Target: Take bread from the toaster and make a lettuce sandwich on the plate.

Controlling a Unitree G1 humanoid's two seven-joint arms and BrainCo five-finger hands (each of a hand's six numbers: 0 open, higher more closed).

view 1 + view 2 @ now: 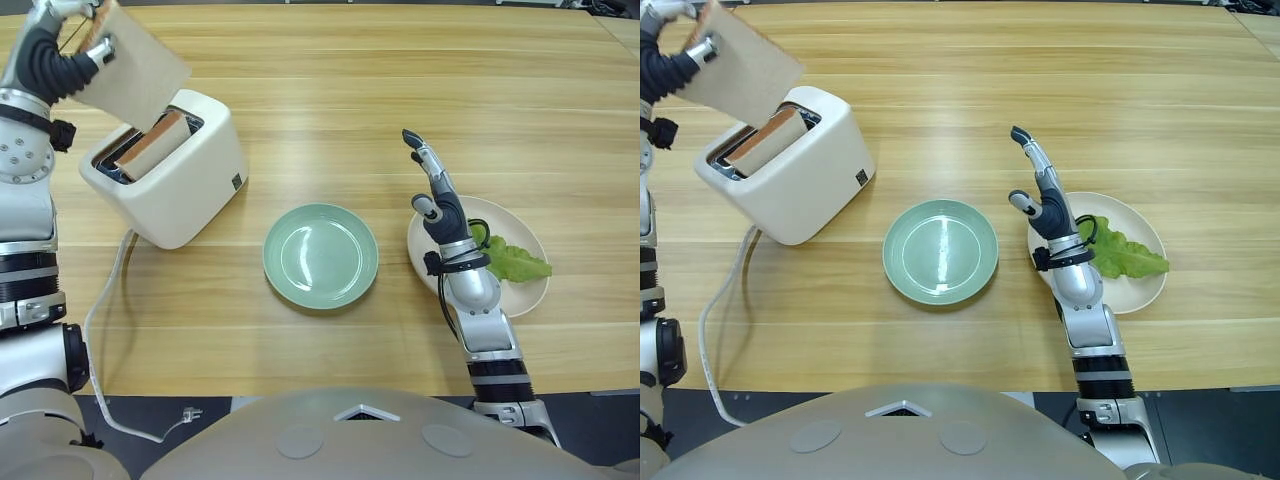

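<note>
Left eye view: fingers of left hand (48, 58) pinch bread slice (140, 68) above toaster (192, 190) (right hand (441, 200): fingers spread).

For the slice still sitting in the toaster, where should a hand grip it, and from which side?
Grip the slice in the toaster by its top edge, which stands above the slot, pinching across its two flat faces. Come from straight above: the toaster walls cover everything lower. The left hand holds the other slice.
</note>
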